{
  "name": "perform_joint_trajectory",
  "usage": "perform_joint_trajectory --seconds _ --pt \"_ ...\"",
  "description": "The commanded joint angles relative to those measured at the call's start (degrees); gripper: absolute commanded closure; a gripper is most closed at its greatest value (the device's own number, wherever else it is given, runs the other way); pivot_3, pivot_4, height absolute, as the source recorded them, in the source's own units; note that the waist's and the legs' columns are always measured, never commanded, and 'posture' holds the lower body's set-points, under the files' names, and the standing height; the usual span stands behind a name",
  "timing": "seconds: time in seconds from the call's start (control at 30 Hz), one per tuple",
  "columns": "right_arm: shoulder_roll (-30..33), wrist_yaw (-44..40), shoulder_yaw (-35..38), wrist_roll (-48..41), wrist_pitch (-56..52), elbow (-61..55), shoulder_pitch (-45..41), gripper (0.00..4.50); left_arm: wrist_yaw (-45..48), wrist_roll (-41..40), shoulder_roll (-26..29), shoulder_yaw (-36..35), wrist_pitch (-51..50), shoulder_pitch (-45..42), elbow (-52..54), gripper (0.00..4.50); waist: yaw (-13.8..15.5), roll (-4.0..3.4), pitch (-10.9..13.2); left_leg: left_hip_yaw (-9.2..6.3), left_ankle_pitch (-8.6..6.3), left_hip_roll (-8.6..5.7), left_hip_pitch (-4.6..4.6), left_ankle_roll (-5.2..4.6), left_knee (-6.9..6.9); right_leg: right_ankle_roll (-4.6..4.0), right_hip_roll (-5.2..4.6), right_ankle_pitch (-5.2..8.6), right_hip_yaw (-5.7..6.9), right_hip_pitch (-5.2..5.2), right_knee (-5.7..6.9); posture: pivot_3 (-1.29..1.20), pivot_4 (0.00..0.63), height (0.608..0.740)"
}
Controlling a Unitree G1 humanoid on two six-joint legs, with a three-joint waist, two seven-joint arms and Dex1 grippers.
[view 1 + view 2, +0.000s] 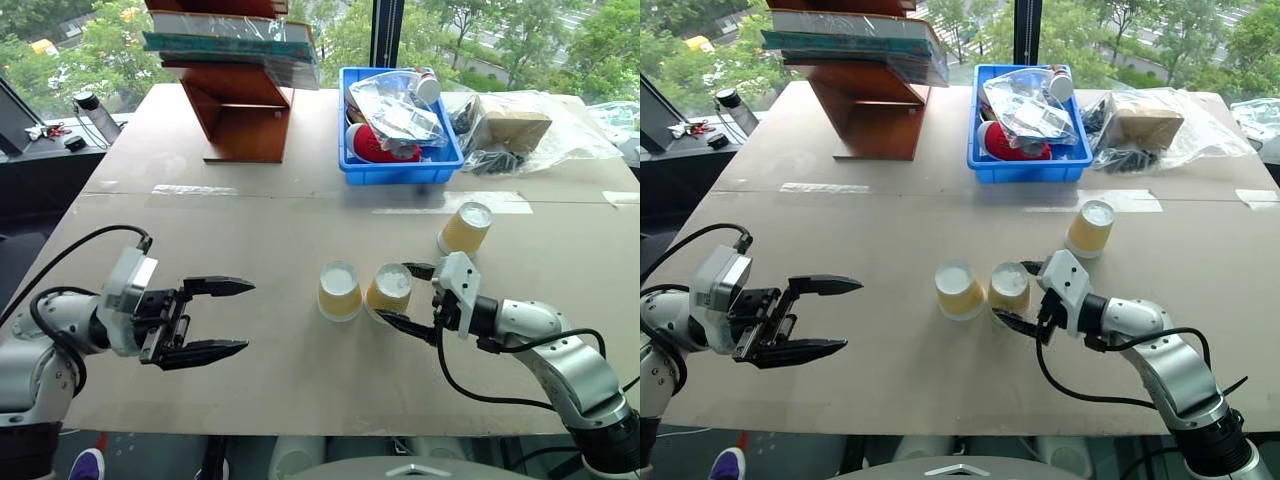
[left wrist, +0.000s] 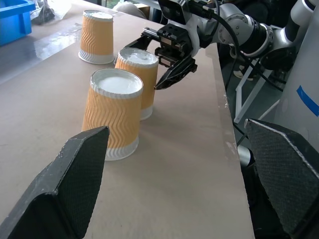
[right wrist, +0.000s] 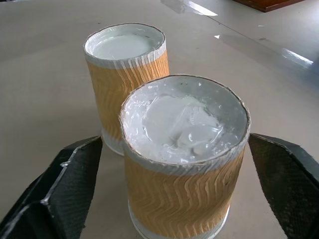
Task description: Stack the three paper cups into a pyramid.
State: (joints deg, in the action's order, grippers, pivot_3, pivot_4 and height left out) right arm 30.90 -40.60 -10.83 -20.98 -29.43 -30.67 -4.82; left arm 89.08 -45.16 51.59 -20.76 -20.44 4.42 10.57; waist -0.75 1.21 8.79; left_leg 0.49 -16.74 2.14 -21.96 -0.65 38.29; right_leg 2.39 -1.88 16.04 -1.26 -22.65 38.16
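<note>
Three paper cups stand upside down on the brown table, yellow-tan with white bases up. Two stand side by side at mid-table: the left cup and the right cup, almost touching. The third cup stands apart, farther back and to the right. My right gripper is open with one finger on each side of the right cup, a small gap showing. My left gripper hangs open and empty over the table to the left, pointing toward the cups.
A blue bin of bagged items sits at the back centre. A wooden stand carrying books is at the back left, and a plastic bag with a box at the back right. The table's near edge runs closer to me than both grippers.
</note>
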Motion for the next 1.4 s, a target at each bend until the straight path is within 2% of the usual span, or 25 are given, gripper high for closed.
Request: perform_joint_trajectory --seconds 0.03,0.27,0.33,0.4,0.53,0.7,0.97,1.4 --pt "1.4 1.1 5.0 -3.8 -3.1 -6.7 -0.6 0.02 0.6 -0.4 0.0 -1.3 1.1 -0.3 0.6 0.00 0.0 0.00 0.0 0.00 0.00 0.00 0.00 0.00 0.00 0.00 0.00 0.00 0.00 0.00 0.00 0.00 0.150 0.740" --pt "1.7 8.6 18.4 -14.2 -10.9 -14.7 -2.8 0.02 -0.1 -0.5 -0.9 -0.4 1.3 -1.2 0.8 0.00 0.0 0.01 0.0 -0.03 0.00 0.00 0.00 0.00 0.01 0.00 -0.02 0.00 0.02 0.01 0.01 0.00 0.150 0.740" --pt "1.4 12.9 20.8 -12.6 -12.0 -13.0 -5.1 0.02 -0.3 -0.6 -1.3 0.0 1.1 -1.8 1.1 0.00 -0.1 0.01 0.0 -0.01 0.00 0.00 0.01 0.00 0.01 0.00 -0.01 0.00 0.00 0.02 0.04 0.00 0.150 0.740" --pt "2.7 17.4 22.0 -7.1 -11.8 -8.3 -7.1 0.02 -0.7 -0.9 -1.8 0.6 0.8 -3.0 1.4 0.00 0.0 0.01 0.0 0.01 0.00 -0.01 0.02 0.00 0.02 0.00 -0.01 0.00 -0.02 0.01 0.06 0.00 0.150 0.740" --pt "3.6 18.3 23.6 -4.5 -10.7 -1.5 -7.6 0.02 -1.2 -1.3 -2.6 1.5 0.6 -5.8 1.5 0.00 0.3 0.02 0.0 0.00 0.00 -0.04 -0.01 0.00 0.03 0.00 -0.01 0.00 0.01 0.01 0.06 0.00 0.150 0.740" --pt "2.3 20.0 23.5 -3.4 -11.1 2.7 -8.2 0.02 -2.1 -1.4 -3.3 1.8 -0.1 -7.3 1.7 0.00 -0.3 0.00 0.0 0.07 0.00 -0.03 -0.02 0.00 0.00 0.00 0.00 0.00 -0.10 -0.05 0.07 0.00 0.150 0.740" --pt "-1.4 19.7 23.0 -5.0 -11.2 6.6 -9.5 0.02 -2.6 -1.5 -3.7 1.1 -0.3 -5.9 2.8 0.00 -0.1 -0.01 0.0 0.07 0.00 -0.02 -0.01 0.00 0.01 0.00 0.01 0.00 -0.12 -0.07 0.15 0.00 0.150 0.740" --pt "-3.7 19.3 20.6 -3.3 -9.0 12.0 -11.2 0.02 -3.7 -1.7 -3.8 0.3 -0.1 -3.9 4.3 0.00 -0.1 -0.02 0.0 0.08 0.00 -0.02 -0.01 0.00 0.01 0.00 0.01 0.00 -0.13 -0.09 0.17 0.00 0.150 0.740"
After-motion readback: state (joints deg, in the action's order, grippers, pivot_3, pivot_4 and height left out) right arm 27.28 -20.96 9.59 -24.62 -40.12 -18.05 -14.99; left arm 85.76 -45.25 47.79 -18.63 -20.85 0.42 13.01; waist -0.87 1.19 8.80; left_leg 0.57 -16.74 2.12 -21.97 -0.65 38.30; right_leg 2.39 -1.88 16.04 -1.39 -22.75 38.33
